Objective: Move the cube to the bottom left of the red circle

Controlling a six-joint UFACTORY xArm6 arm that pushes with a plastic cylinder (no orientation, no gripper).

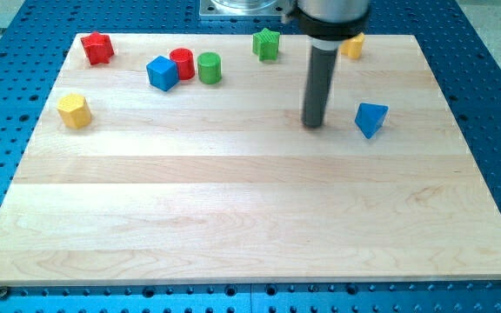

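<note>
The blue cube sits near the view's top left, touching the left side of the red circle, a red cylinder. A green cylinder stands just to the right of the red circle. My tip rests on the board right of centre, far to the right of the cube and just left of a blue triangular block.
A red star-like block lies at the top left corner. A yellow hexagonal block is at the left edge. A green star-like block and a yellow block, partly hidden by the arm, sit at the top.
</note>
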